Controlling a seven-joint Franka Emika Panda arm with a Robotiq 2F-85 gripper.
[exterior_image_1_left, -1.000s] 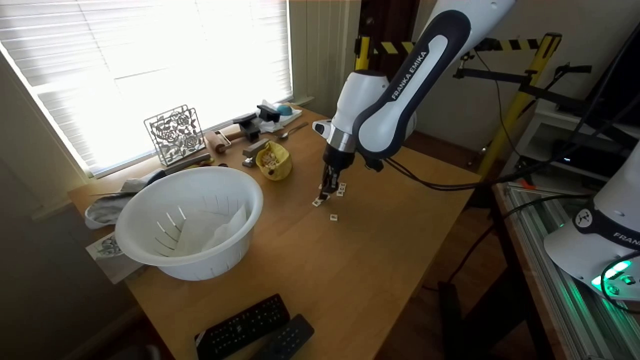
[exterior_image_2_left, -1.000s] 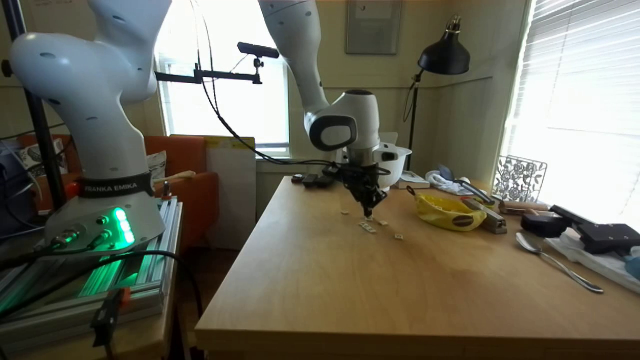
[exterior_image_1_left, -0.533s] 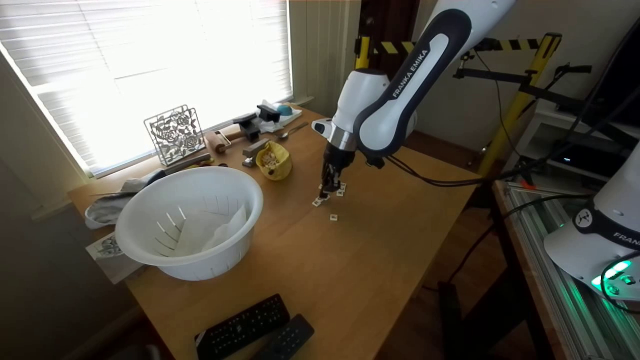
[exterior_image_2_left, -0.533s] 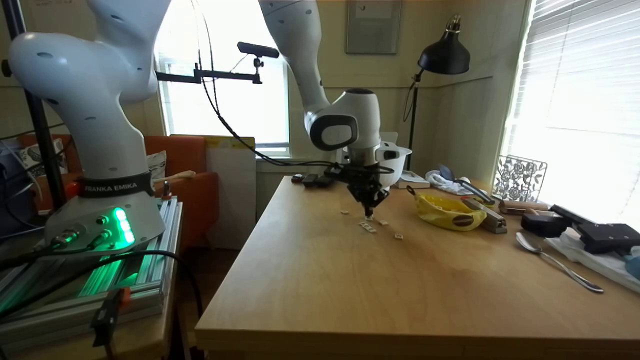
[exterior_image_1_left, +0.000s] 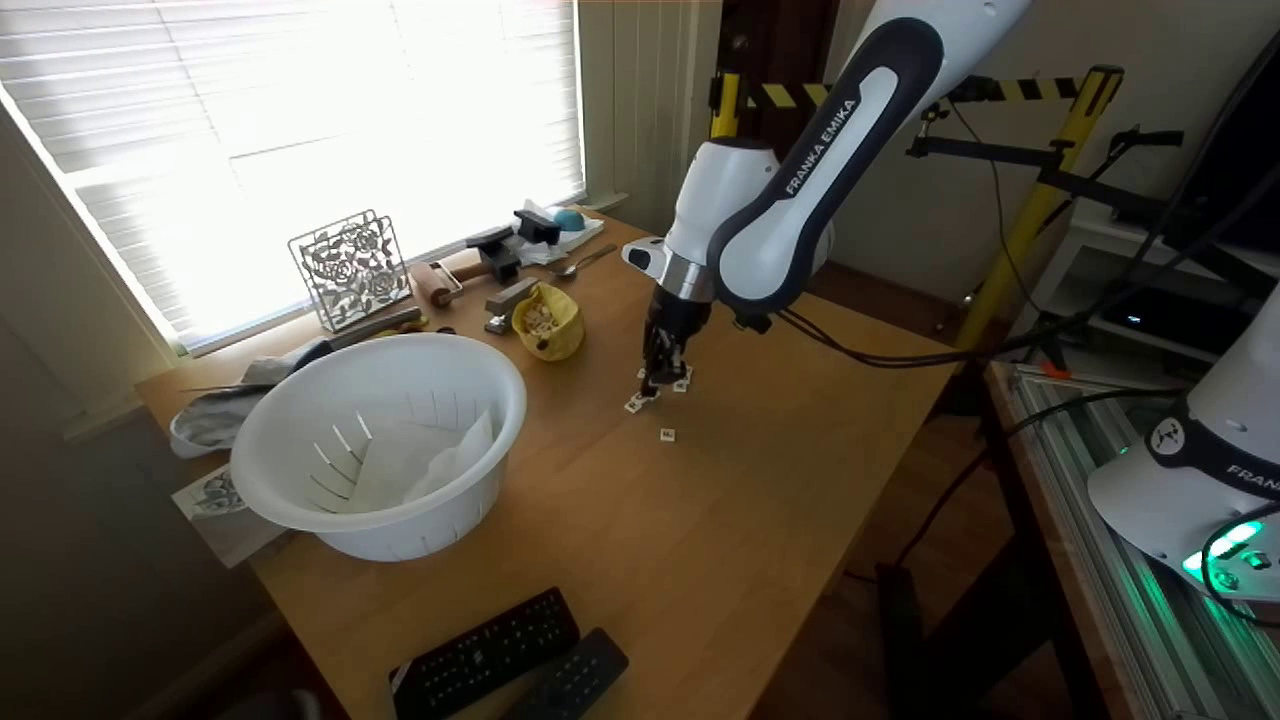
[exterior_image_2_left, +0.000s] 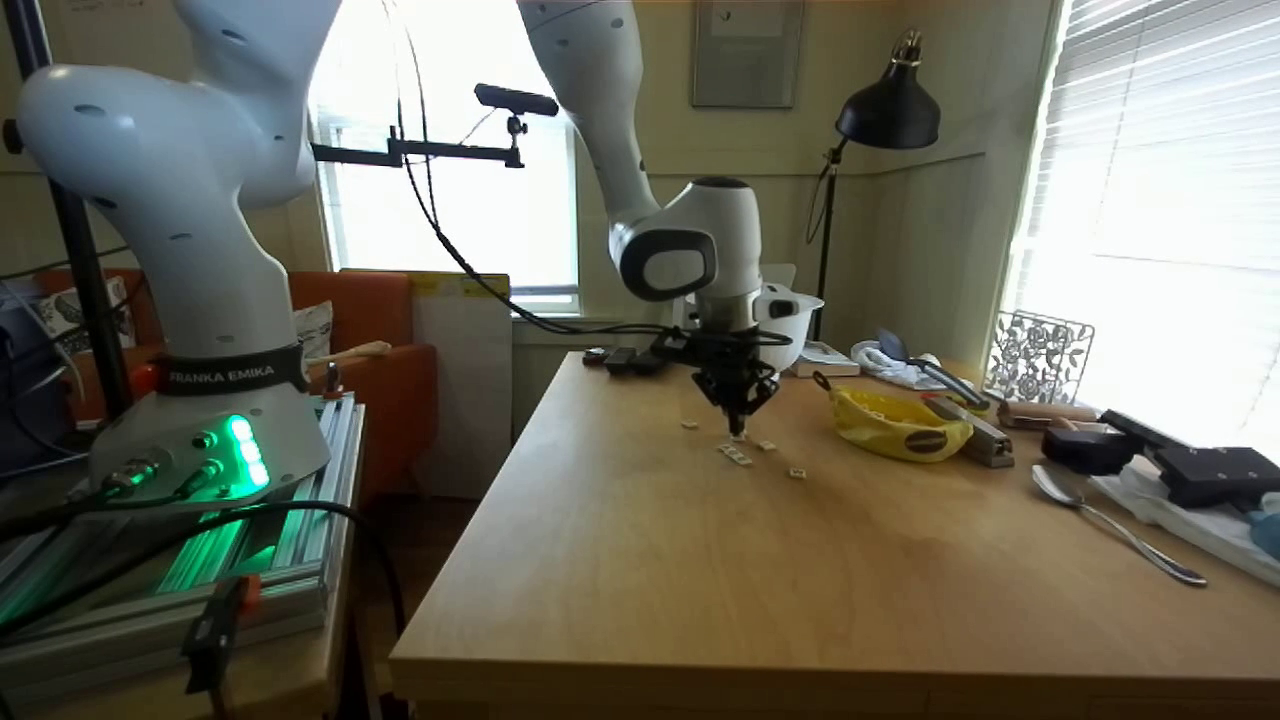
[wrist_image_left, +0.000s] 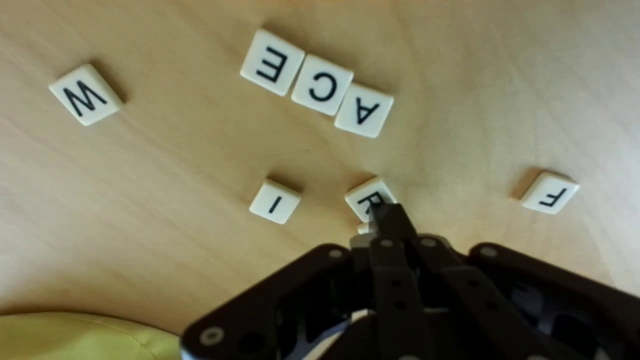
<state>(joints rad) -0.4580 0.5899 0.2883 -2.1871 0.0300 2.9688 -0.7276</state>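
My gripper has its dark fingertips together, low over the table. In the wrist view the tips overlap the white R tile. Another tile is mostly hidden behind them. The I tile lies to the left, the F tile to the right, and the W tile at the upper left. E, C and A tiles lie in a row above. The gripper also shows among the tiles in both exterior views.
A yellow banana-shaped pouch with pale pieces inside stands near the gripper. A white basin, black remotes, a stapler, a spoon and a metal rose holder are on the wooden table.
The gripper has turned slightly about its own axis, with its tips staying at nearly the same spot. The tiles show no visible movement.
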